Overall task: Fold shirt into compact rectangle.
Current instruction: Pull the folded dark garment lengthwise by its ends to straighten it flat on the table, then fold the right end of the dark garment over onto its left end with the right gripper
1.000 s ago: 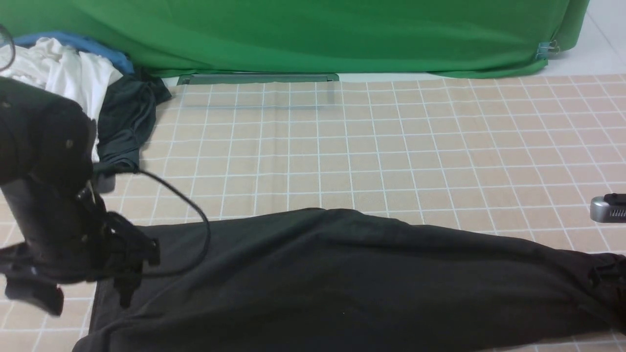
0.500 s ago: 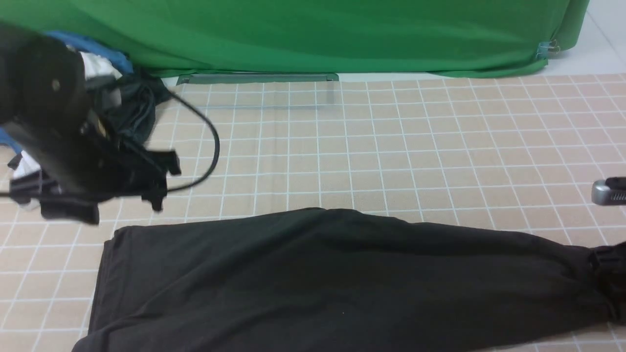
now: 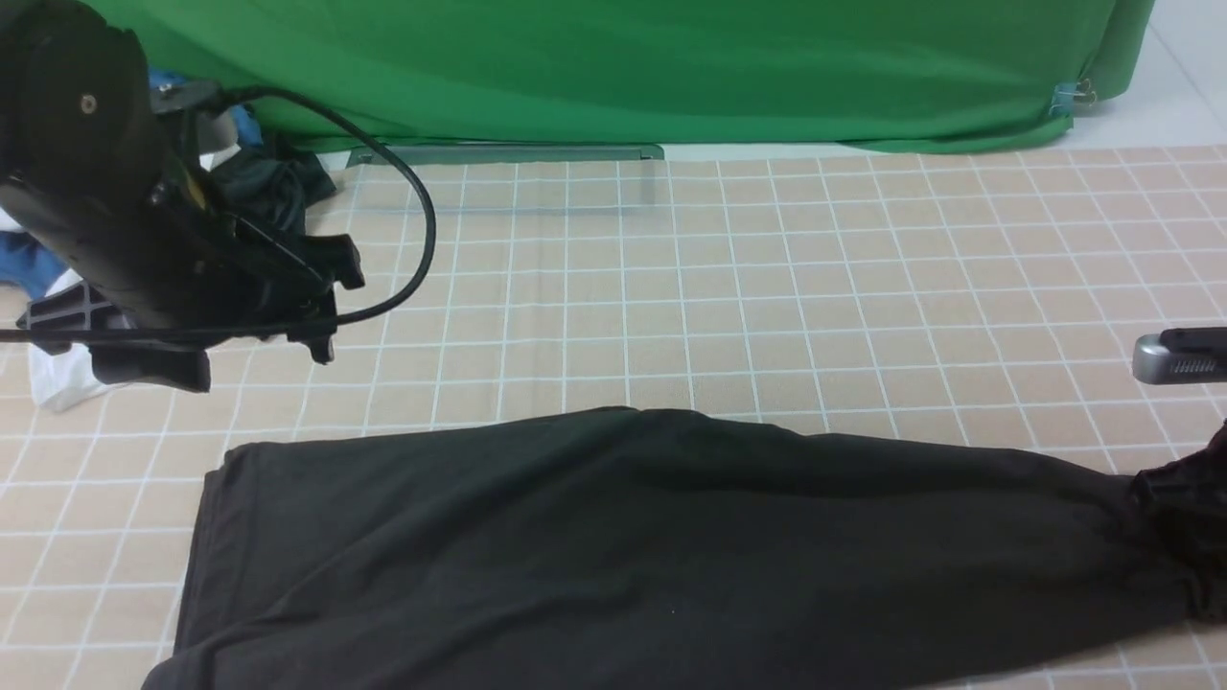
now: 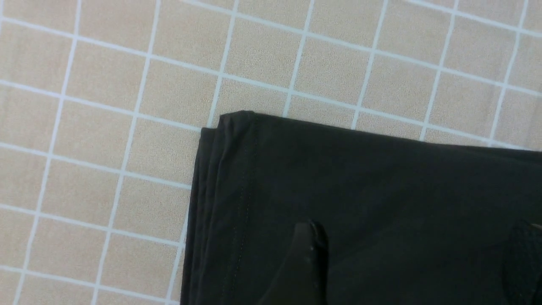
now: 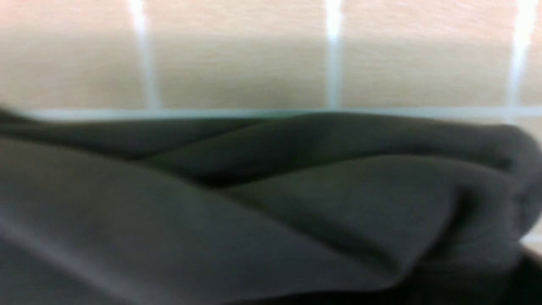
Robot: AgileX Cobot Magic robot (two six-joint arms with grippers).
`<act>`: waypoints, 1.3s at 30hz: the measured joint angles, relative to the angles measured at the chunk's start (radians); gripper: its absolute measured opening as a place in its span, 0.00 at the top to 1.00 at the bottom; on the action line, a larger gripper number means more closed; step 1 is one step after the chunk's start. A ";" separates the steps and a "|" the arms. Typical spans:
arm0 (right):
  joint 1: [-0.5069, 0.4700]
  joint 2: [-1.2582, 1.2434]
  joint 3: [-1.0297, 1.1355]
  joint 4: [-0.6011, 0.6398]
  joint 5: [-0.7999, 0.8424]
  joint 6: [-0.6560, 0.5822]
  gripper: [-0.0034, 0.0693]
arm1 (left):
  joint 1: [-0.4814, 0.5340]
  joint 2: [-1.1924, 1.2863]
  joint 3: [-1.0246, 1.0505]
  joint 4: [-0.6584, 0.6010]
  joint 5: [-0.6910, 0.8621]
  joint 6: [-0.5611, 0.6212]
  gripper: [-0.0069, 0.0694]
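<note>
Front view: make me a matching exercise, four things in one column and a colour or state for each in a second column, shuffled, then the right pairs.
Things:
1. shirt
2. backdrop
3. white garment
4. left gripper

Colour or state:
A. green, along the far side
B. open, up off the table, holding nothing
C. black, lying across the near side
D. crumpled at the left edge, partly hidden

Pairs: 1-C, 2-A, 3-D, 4-B
</note>
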 joint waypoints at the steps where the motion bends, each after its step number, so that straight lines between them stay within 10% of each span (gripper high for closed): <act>1: 0.000 0.002 0.000 0.017 0.001 -0.023 0.60 | 0.000 0.000 0.000 0.000 0.000 0.002 0.18; 4: 0.001 -0.002 -0.005 0.035 0.010 -0.053 0.81 | 0.000 0.000 0.000 0.000 0.000 0.013 0.18; 15: -0.050 -0.162 -0.024 -0.150 0.080 0.013 0.86 | 0.000 -0.005 -0.045 0.085 0.088 0.036 0.22; 25: -0.077 -0.195 -0.057 -0.159 0.180 0.041 0.86 | 0.002 -0.010 -0.055 0.090 0.107 0.095 0.85; 39: 0.001 -0.335 -0.379 -0.231 0.433 0.093 0.86 | 0.194 -0.032 -0.202 -0.078 0.082 0.203 0.89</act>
